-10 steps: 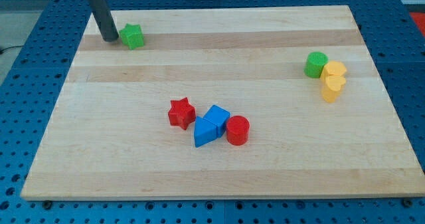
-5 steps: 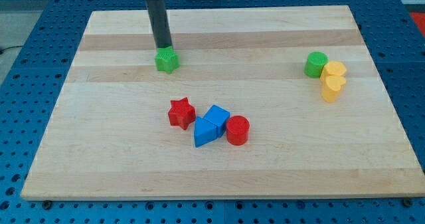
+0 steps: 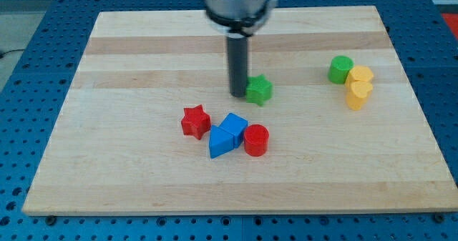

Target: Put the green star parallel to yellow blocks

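Note:
The green star [image 3: 259, 89] lies near the middle of the wooden board [image 3: 129, 169]. My tip [image 3: 237, 94] touches its left side. Two yellow blocks stand at the view's right, one [image 3: 361, 76] just above the other [image 3: 358, 95]. A green cylinder [image 3: 340, 69] touches the upper yellow block on its left. The star is well to the left of the yellow blocks, at about the height of the lower one.
A cluster sits below the star: a red star [image 3: 195, 121], a blue cube [image 3: 233, 125], a blue triangular block [image 3: 220, 142] and a red cylinder [image 3: 256, 140]. The board rests on a blue perforated table.
My tip has pushed the green star from the board's top left down and to the right, to near the middle. The other blocks have not moved.

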{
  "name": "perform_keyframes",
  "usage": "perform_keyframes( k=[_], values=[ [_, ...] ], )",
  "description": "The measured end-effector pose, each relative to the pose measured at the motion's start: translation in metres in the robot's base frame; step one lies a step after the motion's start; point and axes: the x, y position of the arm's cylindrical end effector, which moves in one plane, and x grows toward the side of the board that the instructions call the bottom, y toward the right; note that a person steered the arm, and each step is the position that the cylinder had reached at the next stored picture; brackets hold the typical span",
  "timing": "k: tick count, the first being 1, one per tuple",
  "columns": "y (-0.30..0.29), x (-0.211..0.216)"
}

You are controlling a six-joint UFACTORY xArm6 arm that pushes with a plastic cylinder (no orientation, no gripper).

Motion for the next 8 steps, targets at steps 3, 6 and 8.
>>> perform_keyframes(
  k=[3,6,8],
  values=[
    [0.069,0.017],
    [0.105,0.039],
    [0.082,0.054]
  ],
)
